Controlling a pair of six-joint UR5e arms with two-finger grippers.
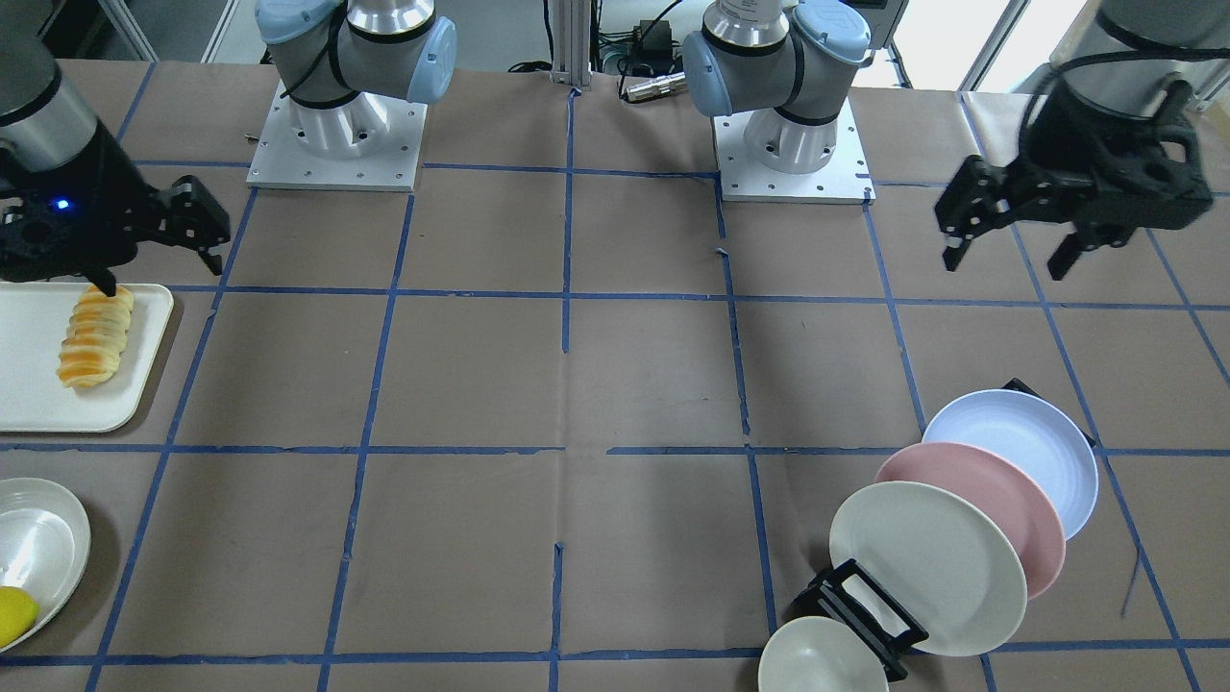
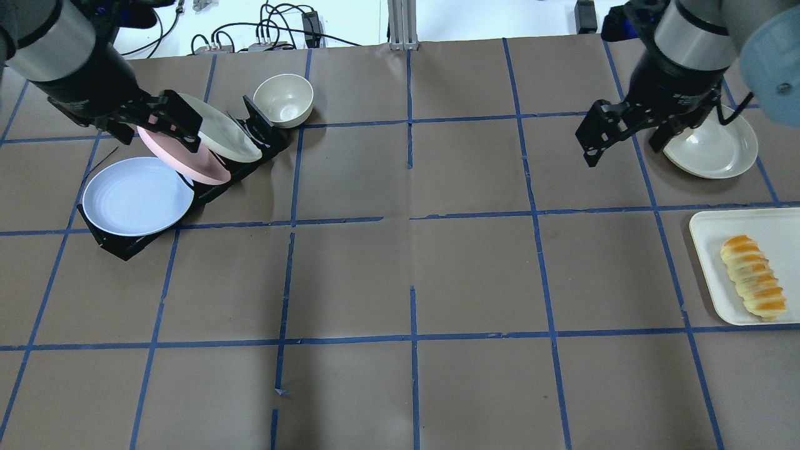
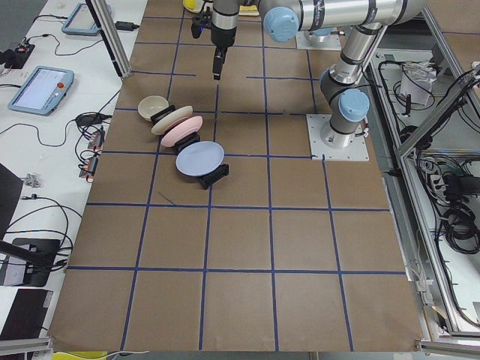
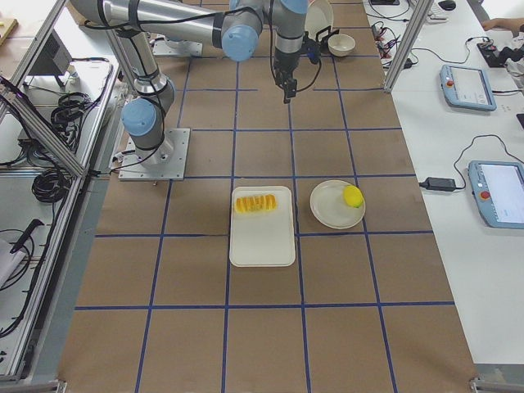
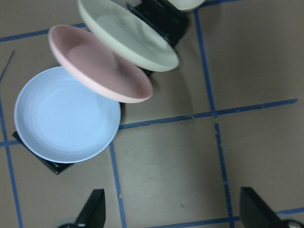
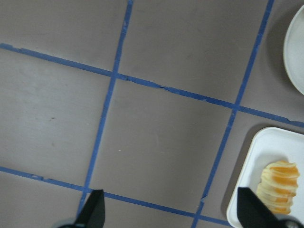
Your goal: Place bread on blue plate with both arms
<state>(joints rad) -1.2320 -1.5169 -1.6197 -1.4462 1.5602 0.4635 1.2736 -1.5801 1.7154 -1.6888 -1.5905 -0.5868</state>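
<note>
The left black two-finger gripper [image 1: 1007, 259] hangs with its jaws spread wide and empty above the plates in a black rack [image 2: 125, 247]. The right black two-finger gripper [image 2: 623, 153] is also spread and holds nothing, above the brown desk [image 2: 412, 269] just beside a round cream plate [image 2: 712, 153]. The ridged orange-and-yellow striped bread [image 2: 753, 278] lies on a cream-white rectangular tray [image 2: 712, 262], apart from both grippers. The round pale lavender-blue plate [image 2: 137, 197] leans at the rack's end, next to a pink plate [image 2: 181, 159].

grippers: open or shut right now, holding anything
left gripper: open, holding nothing
right gripper: open, holding nothing
</note>
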